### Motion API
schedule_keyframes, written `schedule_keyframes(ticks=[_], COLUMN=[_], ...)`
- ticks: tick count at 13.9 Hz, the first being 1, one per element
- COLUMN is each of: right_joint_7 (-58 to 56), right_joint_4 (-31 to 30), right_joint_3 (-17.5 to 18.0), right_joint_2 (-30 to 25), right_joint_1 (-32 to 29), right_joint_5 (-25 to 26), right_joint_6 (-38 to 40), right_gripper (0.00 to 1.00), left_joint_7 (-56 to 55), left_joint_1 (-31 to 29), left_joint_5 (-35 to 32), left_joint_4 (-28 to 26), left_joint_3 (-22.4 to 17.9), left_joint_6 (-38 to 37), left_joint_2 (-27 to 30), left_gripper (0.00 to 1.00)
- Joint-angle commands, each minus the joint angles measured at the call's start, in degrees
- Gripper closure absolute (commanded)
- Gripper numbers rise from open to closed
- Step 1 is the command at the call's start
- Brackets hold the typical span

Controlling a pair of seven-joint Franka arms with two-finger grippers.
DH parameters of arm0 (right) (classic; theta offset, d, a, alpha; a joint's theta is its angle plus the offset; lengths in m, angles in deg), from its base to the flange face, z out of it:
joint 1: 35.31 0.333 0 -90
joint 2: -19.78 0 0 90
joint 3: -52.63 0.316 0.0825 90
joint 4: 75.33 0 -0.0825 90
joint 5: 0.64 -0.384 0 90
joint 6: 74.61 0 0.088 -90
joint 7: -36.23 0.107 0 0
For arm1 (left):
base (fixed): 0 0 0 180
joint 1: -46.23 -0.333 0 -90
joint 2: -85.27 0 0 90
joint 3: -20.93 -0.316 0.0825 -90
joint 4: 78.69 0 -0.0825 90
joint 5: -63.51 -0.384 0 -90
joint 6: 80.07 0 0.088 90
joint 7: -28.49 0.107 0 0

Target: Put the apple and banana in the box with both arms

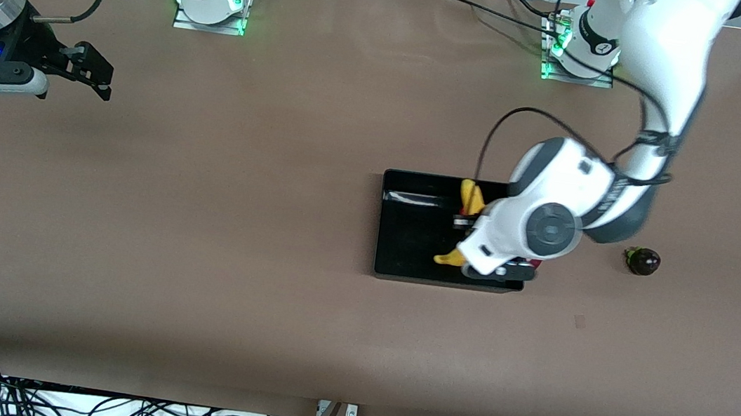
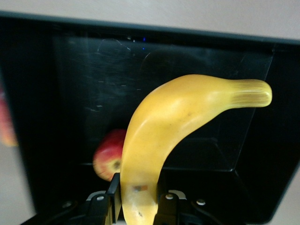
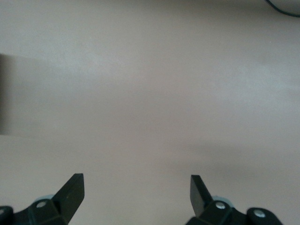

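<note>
The banana [image 2: 159, 140] is pinched near one end by the left gripper [image 2: 137, 199] and held over the box [image 1: 409, 241], so that it can be let go straight into the tray. The apple [image 2: 108, 157] is seen below it, already in the box (only part shows past the banana). The right gripper [image 3: 136, 192] is kept waiting over bare table [image 1: 235, 219] at the right arm's end, fingers spread, holding nothing; a dark round fruit [image 1: 643, 260] is left beside the box.

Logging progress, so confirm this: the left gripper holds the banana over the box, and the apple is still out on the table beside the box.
Wrong about the apple. The left wrist view shows the apple already inside the box. The rest holds: the left gripper is shut on the banana over the box.
</note>
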Motion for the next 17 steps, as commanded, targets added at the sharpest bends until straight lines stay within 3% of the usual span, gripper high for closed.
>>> schedule_keyframes(ticks=[1, 5, 6, 7, 8, 10, 14, 17], right_joint_7=[-0.3, -1.1, -1.1, -1.1, -1.1, -1.2, -1.2, -1.1], right_joint_4=[1.2, 1.2, 1.2, 1.2, 1.2, 1.2, 1.2, 1.2], right_joint_3=[0.1, 0.1, 0.1, 0.1, 0.1, 0.1, 0.1, 0.1], right_joint_2=[0.4, 0.4, 0.4, 0.4, 0.4, 0.4, 0.3, 0.3], right_joint_1=[0.0, 0.0, 0.0, 0.0, 0.0, 0.0, 0.1, 0.7], right_joint_5=[-1.2, -2.1, -2.1, -2.1, -2.1, -2.0, -1.9, -1.7], right_joint_6=[0.3, 0.2, 0.2, 0.2, 0.2, 0.2, 0.2, 0.3], right_gripper=[0.0, 0.0, 0.0, 0.0, 0.0, 0.0, 0.0, 0.0], left_joint_7=[-0.7, -2.7, -2.5, -2.4, -2.6, -2.6, -1.1, 10.9], left_joint_1=[0.8, 3.1, 3.5, 3.6, 3.6, 2.1, -5.6, -9.7], left_joint_5=[1.2, 1.1, 0.3, 0.3, 0.3, 0.3, 0.1, -3.6], left_joint_4=[-1.0, -1.7, -1.7, -1.6, -1.5, -0.6, 2.3, 4.7], left_joint_3=[-0.3, -0.4, -0.4, -0.4, -0.5, -0.6, -1.0, -1.4], left_joint_6=[3.3, 7.4, 7.7, 8.3, 8.3, 6.3, -2.9, -14.9], left_joint_2=[-3.0, -5.9, -6.8, -7.5, -7.4, -5.0, 8.3, 13.7], left_gripper=[1.0, 1.0, 0.96, 0.66, 0.01, 0.0, 0.0, 0.0])
